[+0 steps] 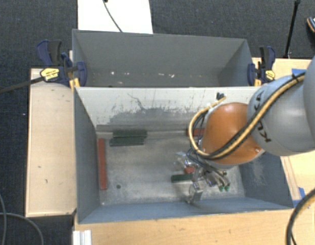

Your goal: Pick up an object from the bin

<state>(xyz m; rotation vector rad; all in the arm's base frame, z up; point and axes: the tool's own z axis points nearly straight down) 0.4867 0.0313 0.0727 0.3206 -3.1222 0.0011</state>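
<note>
My gripper point(194, 190) hangs low over the bin floor near the front wall, right of the middle, under the arm's orange cover. A small dark green piece point(178, 177) lies just to its left, touching or almost touching it. A bit of red point(189, 170) shows right above that piece, against the gripper. Small bright green bits point(225, 188) show at the gripper's right side; I cannot tell whether they are loose things.
A long dark green block point(128, 137) lies at the back left of the floor. A red stick point(102, 163) runs along the left wall. Another red thing point(197, 131) peeks out behind the orange cover near the back.
</note>
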